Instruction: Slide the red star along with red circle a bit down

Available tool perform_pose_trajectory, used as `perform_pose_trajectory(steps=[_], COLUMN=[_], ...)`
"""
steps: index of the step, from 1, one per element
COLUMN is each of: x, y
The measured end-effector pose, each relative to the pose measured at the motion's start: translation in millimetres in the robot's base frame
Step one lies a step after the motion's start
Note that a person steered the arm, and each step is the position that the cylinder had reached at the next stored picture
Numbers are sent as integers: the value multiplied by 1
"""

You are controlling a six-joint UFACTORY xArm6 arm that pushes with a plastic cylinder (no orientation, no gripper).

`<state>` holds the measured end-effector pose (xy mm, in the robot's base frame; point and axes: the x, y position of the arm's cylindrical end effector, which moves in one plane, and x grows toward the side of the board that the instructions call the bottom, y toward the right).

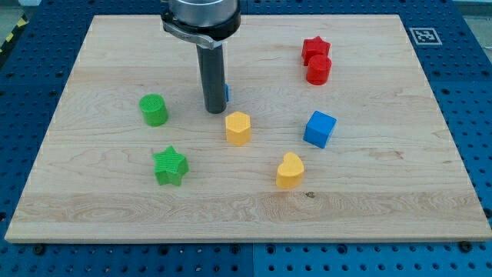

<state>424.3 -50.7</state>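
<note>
Landmark for all places: the blue plastic cube (320, 128), sitting right of centre on the light wooden counter (77, 192).

Nearest the view's bottom: the yellow plastic heart block (290, 170), just below and a bit left of the blue cube, not touching it. The green ridged plastic star (170, 165) is at approx. the same depth, well apart to the cube's left.

Mid row: the yellow plastic block w/ angled sides (238, 128), shape hard to call, maybe a hexagon, is level w/ the blue cube and to its left, w/ a clear gap btwn them. The green ridged plastic cylinder (154, 109) is further left and slightly higher in the view.

My tip (215, 110), the lower end of the dark rod, is left of the blue cube and a little above its level, just above-left of the angled yellow block and apart from it. The end effector is a plain rod, so nothing is clenched or grasped. A small blue block (226, 92) peeks out from behind the rod's right side; shape can't be told.

Farthest back: the red plastic circle block (319, 70) is straight above the blue cube, well apart from it. The red plastic star (315, 48) is right behind it, touching or nearly so. Both are well apart from my tip, toward the view's right.
</note>
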Motion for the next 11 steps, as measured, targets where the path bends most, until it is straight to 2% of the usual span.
perform_pose_trajectory(steps=[2, 3, 6, 8, 10, 11], x=[3, -22, -162, -163, -113, -102], y=[62, 64, 55, 135, 153, 179])
